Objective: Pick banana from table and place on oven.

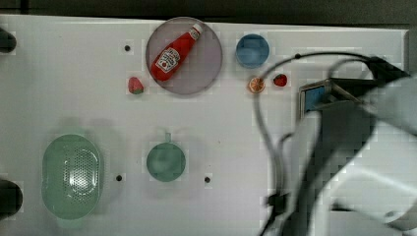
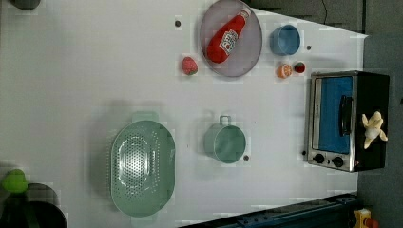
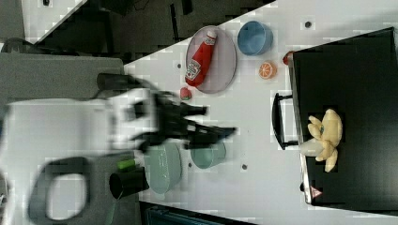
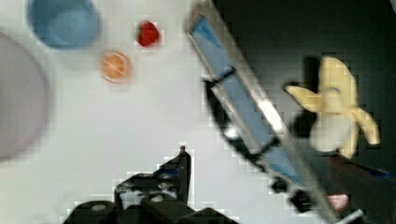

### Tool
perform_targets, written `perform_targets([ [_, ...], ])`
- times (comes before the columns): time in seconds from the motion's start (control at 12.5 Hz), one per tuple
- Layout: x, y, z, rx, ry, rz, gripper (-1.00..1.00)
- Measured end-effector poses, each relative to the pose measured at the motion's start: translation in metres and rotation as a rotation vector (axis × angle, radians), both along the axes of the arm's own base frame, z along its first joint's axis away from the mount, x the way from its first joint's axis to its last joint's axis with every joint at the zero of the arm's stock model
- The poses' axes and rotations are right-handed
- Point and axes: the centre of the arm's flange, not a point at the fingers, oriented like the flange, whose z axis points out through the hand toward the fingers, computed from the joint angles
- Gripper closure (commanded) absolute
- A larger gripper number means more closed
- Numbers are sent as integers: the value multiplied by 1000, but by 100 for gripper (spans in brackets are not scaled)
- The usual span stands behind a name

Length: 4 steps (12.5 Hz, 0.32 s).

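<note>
The peeled banana [image 3: 325, 138] already lies on the oven [image 3: 347, 84] top, near the right view's handle side, so placing looks done, and the gripper [image 3: 206, 123], jaws apart and empty above the surface [image 3: 263, 154], need only retreat.

Oven [image 2: 349, 118]: seemingly matt black top

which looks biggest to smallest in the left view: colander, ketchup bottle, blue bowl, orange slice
1. colander, plainly the largest
2. ketchup bottle, longer than the bowl is wide
3. blue bowl
4. orange slice, smallest

All four sit on the same table, so nearness to the camera hardly affects the order.
</note>
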Motion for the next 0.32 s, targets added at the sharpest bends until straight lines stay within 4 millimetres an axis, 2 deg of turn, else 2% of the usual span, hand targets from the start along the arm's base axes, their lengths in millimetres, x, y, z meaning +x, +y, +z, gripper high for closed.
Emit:
perform_targets([
  [0.16, 17, 83, 37, 23, -82, -44, -100],
  [0.32, 17, 160, 58, 38, -115, -103, -100],
])
